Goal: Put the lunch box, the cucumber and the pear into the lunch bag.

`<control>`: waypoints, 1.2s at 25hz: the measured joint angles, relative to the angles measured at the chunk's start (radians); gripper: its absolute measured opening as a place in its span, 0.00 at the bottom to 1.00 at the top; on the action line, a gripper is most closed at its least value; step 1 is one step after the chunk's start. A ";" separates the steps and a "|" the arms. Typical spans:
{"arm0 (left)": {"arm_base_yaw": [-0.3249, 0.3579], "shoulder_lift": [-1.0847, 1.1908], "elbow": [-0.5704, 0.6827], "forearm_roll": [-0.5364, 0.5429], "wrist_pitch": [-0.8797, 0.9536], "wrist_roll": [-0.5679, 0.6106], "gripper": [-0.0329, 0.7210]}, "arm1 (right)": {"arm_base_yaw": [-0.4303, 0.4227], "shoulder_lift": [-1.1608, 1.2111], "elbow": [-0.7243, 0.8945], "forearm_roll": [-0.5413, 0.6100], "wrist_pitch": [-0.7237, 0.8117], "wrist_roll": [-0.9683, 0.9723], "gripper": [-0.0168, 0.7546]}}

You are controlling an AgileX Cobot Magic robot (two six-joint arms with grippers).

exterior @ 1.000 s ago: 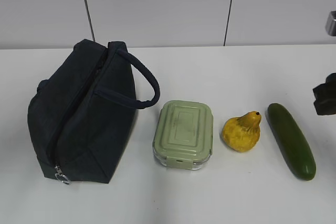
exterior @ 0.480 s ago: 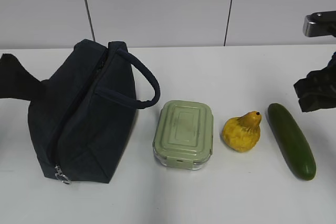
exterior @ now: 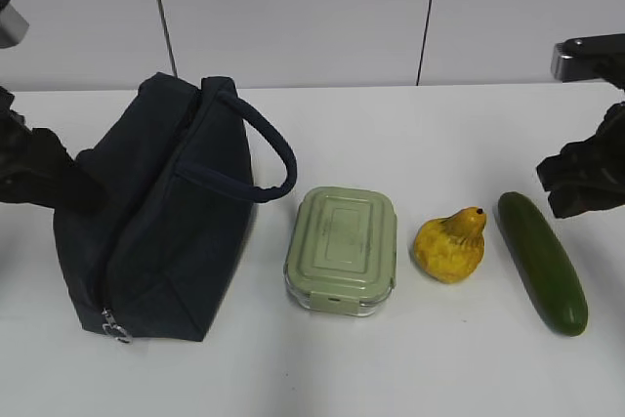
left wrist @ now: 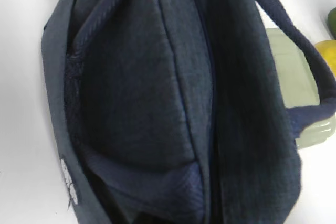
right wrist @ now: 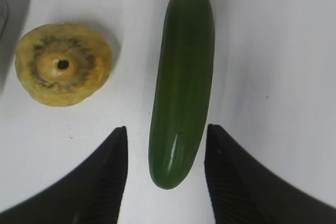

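Nearest you in the ext. view: the lunch bag (exterior: pixel 161 212) front end w/ its metal zipper pull (exterior: pixel 115 325), zip run open along the top as far as you can see, bag lying on the white table (exterior: pixel 391 134) at left. Beside it, just right, the lunch box (exterior: pixel 342 249), lid on, apart from the bag body; one looped handle (exterior: pixel 266 148) arcs over toward it. Next right the pear (exterior: pixel 449 245), stem end up, near the box but not touching. Then the cucumber (exterior: pixel 543 261), lying lengthwise, just right of the pear, not touching it.

Right gripper (right wrist: pixel 165 140) is spread wide, fingers straddling the cucumber's near end in the wrist cam, holding nothing; contact w/ the cucumber can't be told. In the ext. view it hangs above the cucumber's far end.

Left gripper (exterior: pixel 39 178) sits at the bag's far left side. Wrist cam shows mostly bag fabric up close, so you can't tell if it's spread or clenched.

Farthest: the pale wall panels (exterior: pixel 293 12).
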State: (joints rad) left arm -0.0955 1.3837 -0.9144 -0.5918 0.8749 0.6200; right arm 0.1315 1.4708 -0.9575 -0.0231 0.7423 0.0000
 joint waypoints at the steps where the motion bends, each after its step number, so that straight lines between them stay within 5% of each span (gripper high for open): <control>1: 0.000 0.004 0.000 0.000 -0.002 0.000 0.22 | 0.000 0.010 -0.001 0.000 -0.002 0.000 0.51; 5: 0.000 0.010 0.000 -0.003 -0.007 0.000 0.04 | 0.000 0.038 -0.007 0.000 -0.010 0.000 0.51; 22: 0.000 0.010 0.000 -0.003 -0.007 0.000 0.02 | -0.004 0.337 -0.205 -0.114 0.060 0.051 0.71; 30: 0.000 0.010 0.000 -0.003 -0.007 0.002 0.02 | -0.093 0.399 -0.217 0.041 0.060 -0.116 0.71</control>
State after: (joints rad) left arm -0.0955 1.3939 -0.9144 -0.5951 0.8684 0.6225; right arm 0.0383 1.8696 -1.1742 0.0175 0.8019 -0.1157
